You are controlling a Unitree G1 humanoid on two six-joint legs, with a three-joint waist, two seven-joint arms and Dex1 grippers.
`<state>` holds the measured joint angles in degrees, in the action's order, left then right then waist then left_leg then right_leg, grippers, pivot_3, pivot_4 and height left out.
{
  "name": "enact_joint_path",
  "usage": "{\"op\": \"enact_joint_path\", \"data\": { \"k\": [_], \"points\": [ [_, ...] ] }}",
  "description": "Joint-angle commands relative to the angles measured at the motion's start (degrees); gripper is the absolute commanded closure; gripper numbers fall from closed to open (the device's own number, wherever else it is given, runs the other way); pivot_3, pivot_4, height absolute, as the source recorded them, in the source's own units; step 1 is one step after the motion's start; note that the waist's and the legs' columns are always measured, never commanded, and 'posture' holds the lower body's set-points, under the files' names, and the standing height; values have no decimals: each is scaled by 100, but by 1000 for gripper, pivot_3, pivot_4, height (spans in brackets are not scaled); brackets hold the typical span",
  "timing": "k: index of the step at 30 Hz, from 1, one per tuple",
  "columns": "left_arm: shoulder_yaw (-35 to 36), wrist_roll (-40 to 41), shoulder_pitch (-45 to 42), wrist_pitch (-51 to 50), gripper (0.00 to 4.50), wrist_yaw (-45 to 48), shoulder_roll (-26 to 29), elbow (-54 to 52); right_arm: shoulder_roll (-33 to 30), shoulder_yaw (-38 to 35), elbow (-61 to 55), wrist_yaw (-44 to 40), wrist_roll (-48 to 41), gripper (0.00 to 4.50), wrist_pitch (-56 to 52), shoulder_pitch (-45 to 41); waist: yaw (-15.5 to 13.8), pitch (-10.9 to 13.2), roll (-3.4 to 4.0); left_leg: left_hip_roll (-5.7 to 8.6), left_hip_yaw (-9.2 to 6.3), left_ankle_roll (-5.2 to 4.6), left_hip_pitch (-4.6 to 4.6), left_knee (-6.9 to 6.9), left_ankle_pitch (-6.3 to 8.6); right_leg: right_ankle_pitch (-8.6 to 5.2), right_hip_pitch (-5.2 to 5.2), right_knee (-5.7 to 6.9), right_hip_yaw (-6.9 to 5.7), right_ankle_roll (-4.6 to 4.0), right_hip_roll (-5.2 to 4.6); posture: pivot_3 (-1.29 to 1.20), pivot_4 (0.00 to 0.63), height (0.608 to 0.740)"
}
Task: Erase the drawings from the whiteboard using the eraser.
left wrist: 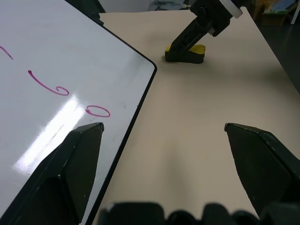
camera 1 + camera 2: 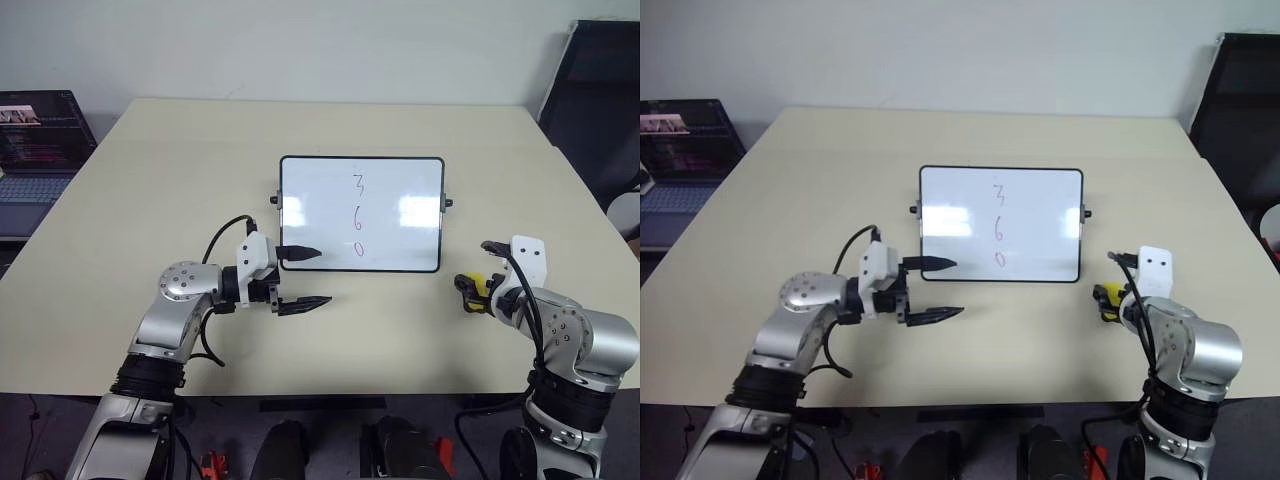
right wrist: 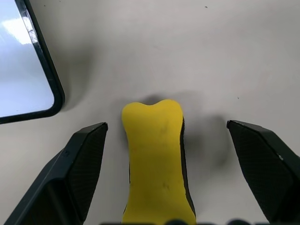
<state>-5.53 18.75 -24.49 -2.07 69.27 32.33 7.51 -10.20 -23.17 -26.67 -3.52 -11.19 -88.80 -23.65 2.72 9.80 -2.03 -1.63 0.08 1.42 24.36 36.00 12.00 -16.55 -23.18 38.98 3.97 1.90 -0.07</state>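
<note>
While the eraser lies flat on the table, yellow side up with its black base on the surface, it sits just off the right-hand short edge of the whiteboard, near the board's lower right corner but apart from the frame. The right gripper is positioned directly over the eraser with its two black fingers spread wide, one on each side of the block; a clear gap of bare table shows between each finger and the eraser, so nothing is gripped. The whiteboard rests near the middle of the table, a black-framed glossy panel with a small black knob on each short side. The drawings, thin red digits "3", "6" and "0", run in a column slightly right of the board's centre and are intact. The left gripper is held at the board's lower left corner, pointing sideways toward the board, its fingers apart and empty; one finger overlaps the board's lower left area in the head views, the other lies over bare table below the frame. A laptop with a lit screen stands beyond the table's left edge, and a dark chair stands past the far right corner.
</note>
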Motion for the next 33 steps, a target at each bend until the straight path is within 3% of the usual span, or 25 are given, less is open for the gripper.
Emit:
{"op": "enact_joint_path", "data": {
  "k": [1, 33],
  "points": [
    [87, 16, -92, 39, 0, -12, 41, -131, -15, -122, -288, 2, 32, 198, -87, -4, 4, 0, 0, 0, 0, 0, 0, 0, 0, 0, 0, 0, 0, 0, 0, 0, 150, 740],
    [107, 2, -72, 82, 0, -16, 57, -106, 71, -189, -333, -126, 73, 114, -370, -168, 21, 0, 0, 0, 0, 0, 1, 1, 0, 0, 0, 2, 0, 0, 0, 0, 150, 740]
  ]
}}
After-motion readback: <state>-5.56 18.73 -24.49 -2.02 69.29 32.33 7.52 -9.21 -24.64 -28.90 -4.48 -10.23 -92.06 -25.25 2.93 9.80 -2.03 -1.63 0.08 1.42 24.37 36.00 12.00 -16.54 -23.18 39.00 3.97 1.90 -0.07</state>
